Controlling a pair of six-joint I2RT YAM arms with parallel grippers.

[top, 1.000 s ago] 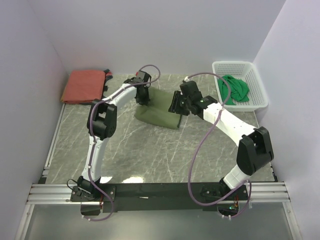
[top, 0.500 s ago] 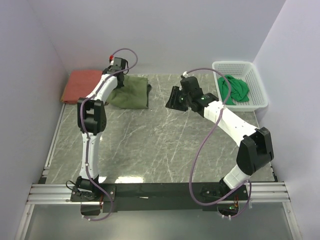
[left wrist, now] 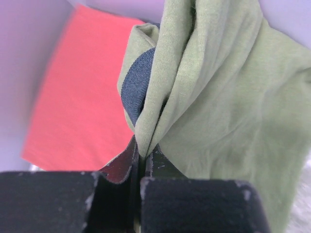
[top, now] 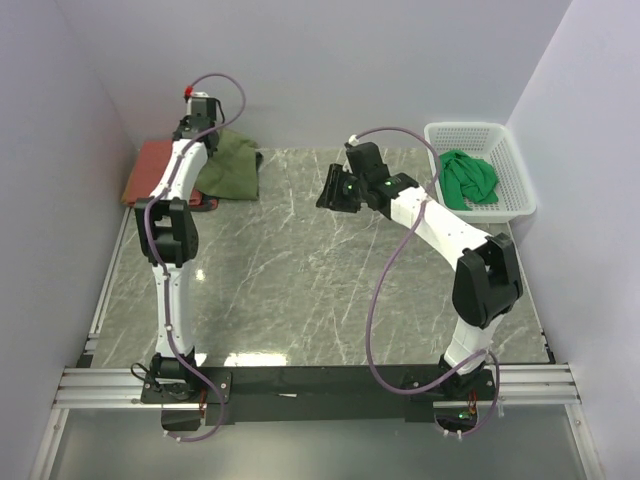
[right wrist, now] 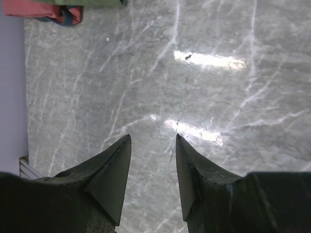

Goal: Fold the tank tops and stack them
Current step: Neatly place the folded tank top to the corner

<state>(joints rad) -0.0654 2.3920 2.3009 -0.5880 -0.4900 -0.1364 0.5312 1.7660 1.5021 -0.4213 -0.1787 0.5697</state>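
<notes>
Left gripper [left wrist: 141,154] pinches a bunched fold of the olive green tank top [left wrist: 218,97], navy trim showing, partly over the folded rust-red tank top [left wrist: 73,97] at the far-left corner. Its arm stretches far forward. Right gripper [right wrist: 153,141] hovers, jaws apart, above the marble table [right wrist: 228,97]. The bright green tank top [top: 468,178] lies in the white mesh basket [top: 518,205].

Grey marbled table [top: 330,280]: rust-red tank top [top: 148,172] far-left, white basket [top: 517,190] far-right.
</notes>
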